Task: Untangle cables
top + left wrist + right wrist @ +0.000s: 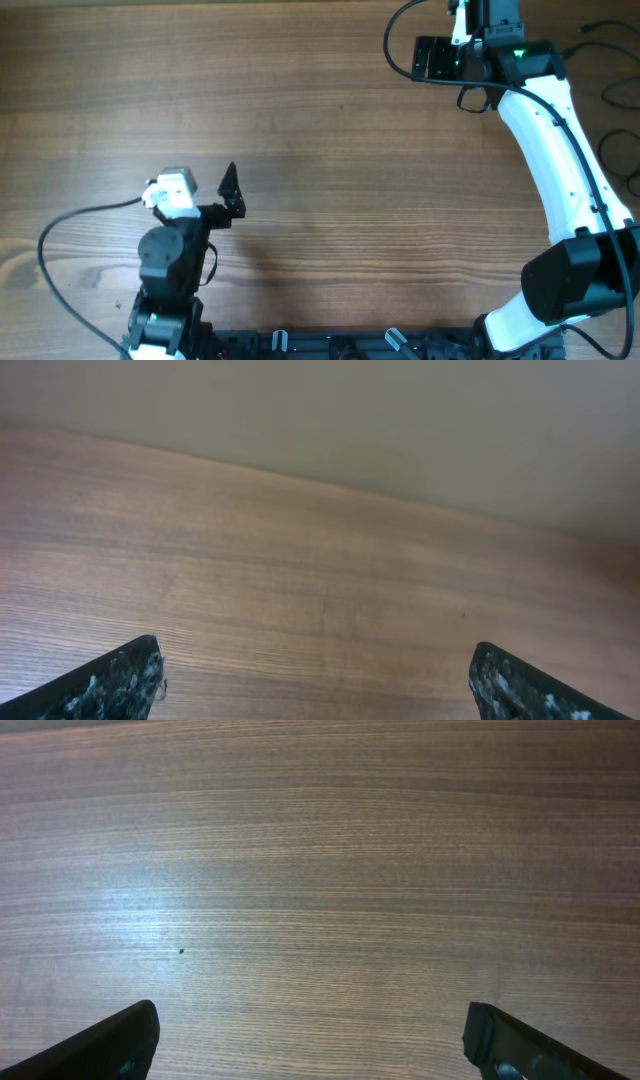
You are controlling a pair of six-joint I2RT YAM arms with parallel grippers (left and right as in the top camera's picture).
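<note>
Looking at the worktop (330, 140): wood grain all over, the left arm moving over it, the right one still.

Left arm (165, 260) sits at the near-left corner, with its white camera block (172, 192) on top. The left jaws point toward the middle of the worktop, released and spread wide, gripping nothing. In the left wrist view the two black fingertips (120, 678) sit in the bottom corners, far apart, with only wood between them and a pale wall (400, 420) beyond the far edge.

Right arm (555, 140), a long white link, runs from the near-right base up to the far edge. The right jaws are at the far edge, pointing down and toward that edge, also released and wide, gripping nothing. In the right wrist view the fingertips (110, 1042) sit in the bottom corners, with wood grain and one small dark speck (181, 952) ahead.

The cables (601, 148) are thin black cords at the far right edge of the worktop, to the right of the white link. They lie in loose curves, partly cut off by the frame, and show only in the overhead view. They are well apart from both sets of jaws. Can't tell the plug ends or where the cords cross, too thin.

The left arm's thick wire (45, 255) loops out over the left side. The right arm's thick wire (390, 50) loops just beside the right jaws. A green light (519, 52) is lit on the right wrist.
</note>
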